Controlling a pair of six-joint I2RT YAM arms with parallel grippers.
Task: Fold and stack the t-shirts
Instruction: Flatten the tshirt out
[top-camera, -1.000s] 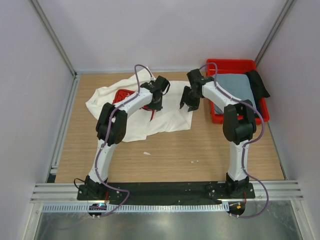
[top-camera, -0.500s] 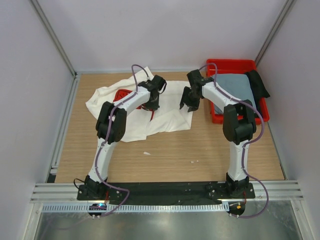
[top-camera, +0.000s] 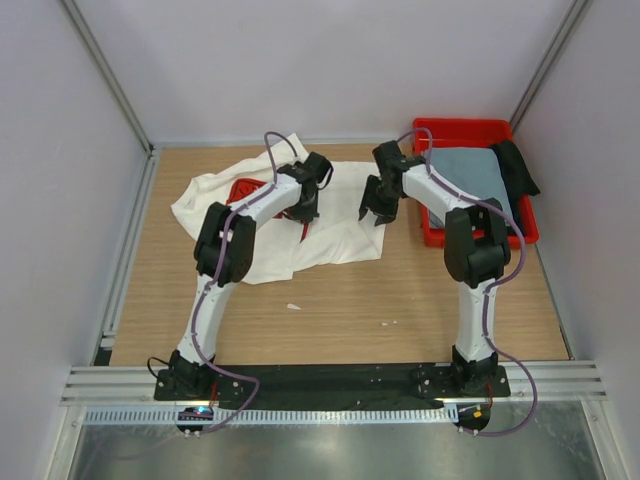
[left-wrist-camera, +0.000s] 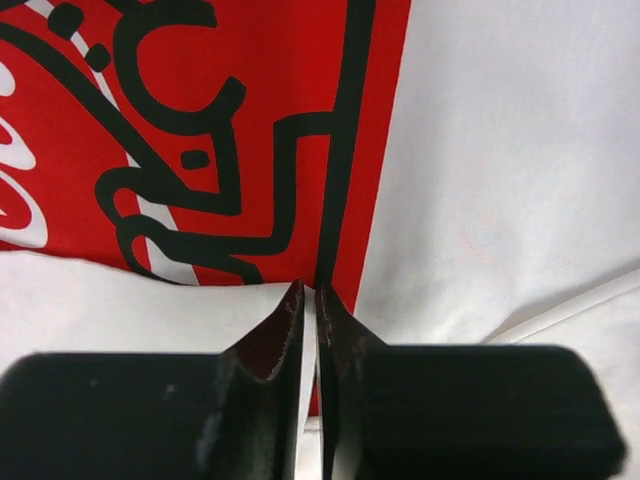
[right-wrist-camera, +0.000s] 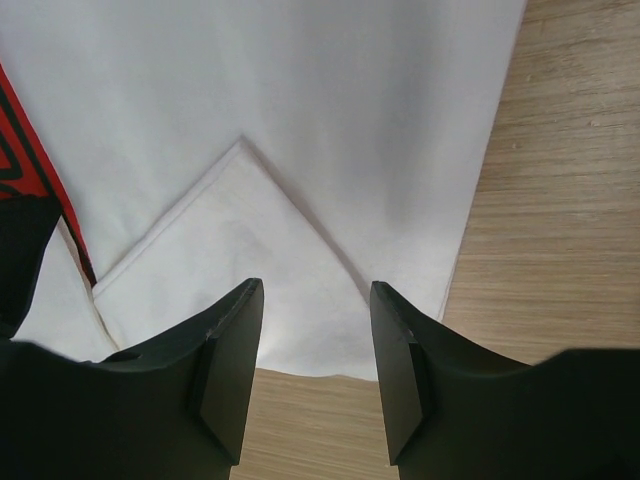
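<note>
Barely a pinch on the white shirt (top-camera: 330, 235); the fold could slip.
White shirt lies rumpled on the worktop (top-camera: 350, 300) left of the bin (top-camera: 470, 128); grey-blue shirt (top-camera: 470, 170) sits inside the bin. Left tool (left-wrist-camera: 310, 295), farther from the bin, is narrowed almost to touching and nips a thin ridge of white cloth at the edge of the red print (left-wrist-camera: 200, 130). Right tool (right-wrist-camera: 315, 290), nearer the bin, hangs half-wide and empty over a turned-back corner (right-wrist-camera: 240, 230). Risks: so slim a bite may let go on lifting, or catch one layer only and drag the shirt askew. The right tool, closing off-centre, could miss the corner's edge. A pull toward the bin could snag its wall.
</note>
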